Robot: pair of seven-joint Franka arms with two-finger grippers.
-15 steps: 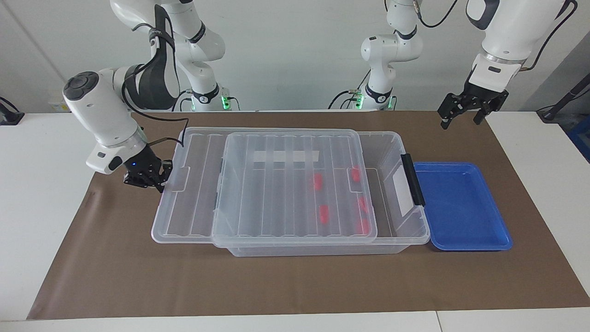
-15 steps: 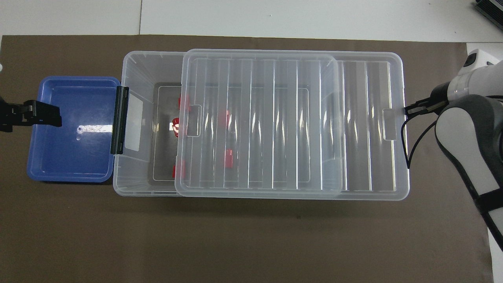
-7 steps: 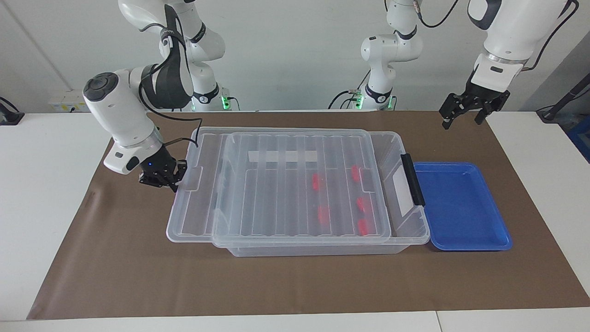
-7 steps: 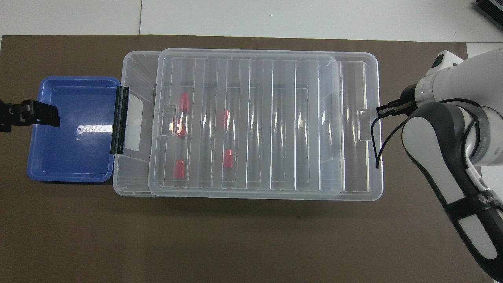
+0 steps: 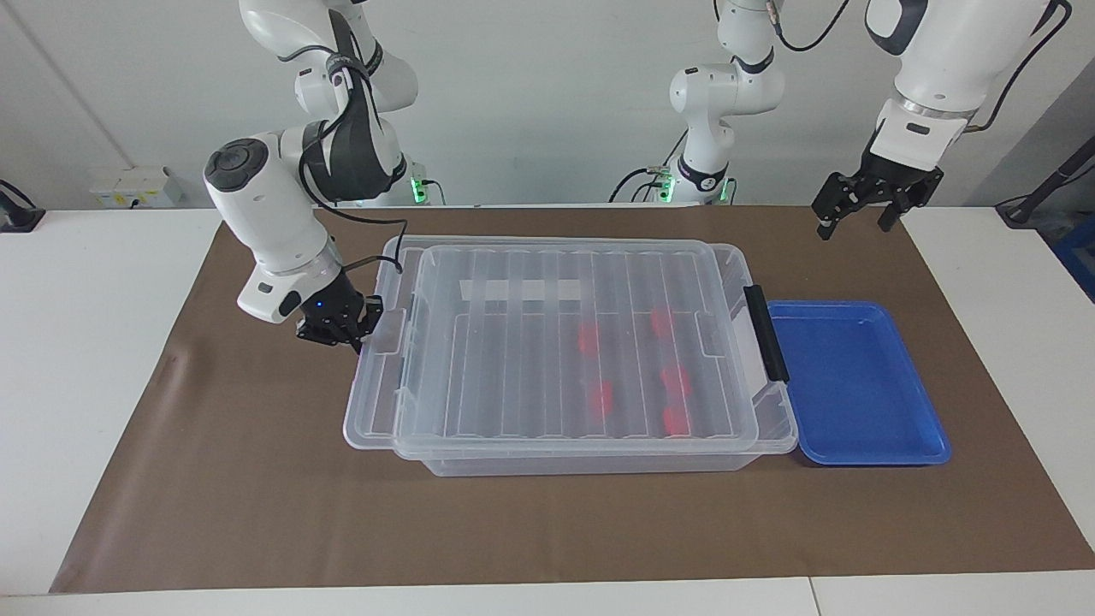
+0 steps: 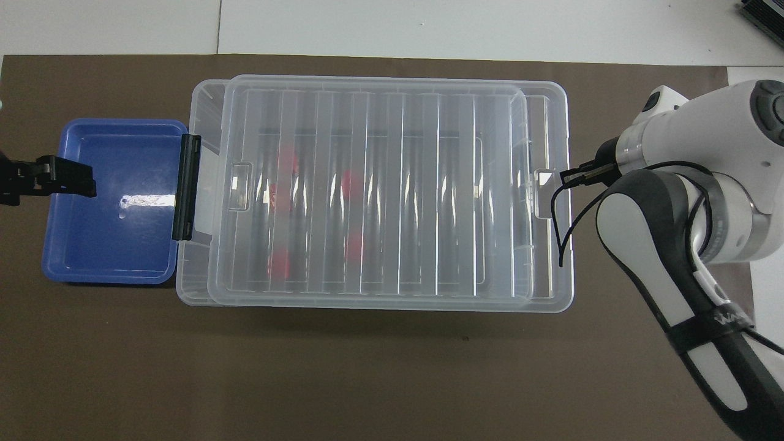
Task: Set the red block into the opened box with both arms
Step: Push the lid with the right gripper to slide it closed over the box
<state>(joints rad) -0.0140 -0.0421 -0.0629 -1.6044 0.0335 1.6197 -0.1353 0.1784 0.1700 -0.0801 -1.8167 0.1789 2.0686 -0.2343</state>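
Observation:
The clear box (image 5: 599, 464) stands mid-mat, its ribbed lid (image 5: 513, 359) lying over nearly all of it. Only a narrow strip by the black handle (image 5: 766, 334) is uncovered. Several red blocks (image 5: 588, 336) lie on the box floor and show blurred through the lid (image 6: 392, 196). My right gripper (image 5: 358, 332) is shut on the lid's end rim toward the right arm's end of the table, seen from above as the right gripper (image 6: 569, 177) at that rim. My left gripper (image 5: 860, 214) hangs open and holds nothing; from above the left gripper (image 6: 61, 180) is over the blue tray's end.
A shallow blue tray (image 5: 855, 385) with nothing in it lies against the box's handle end. A brown mat (image 5: 257, 496) covers the table under everything, with white table at both ends.
My right gripper has travelled toward the left arm's end, sliding the lid along the box until it covers the red blocks. The left gripper has hardly moved.

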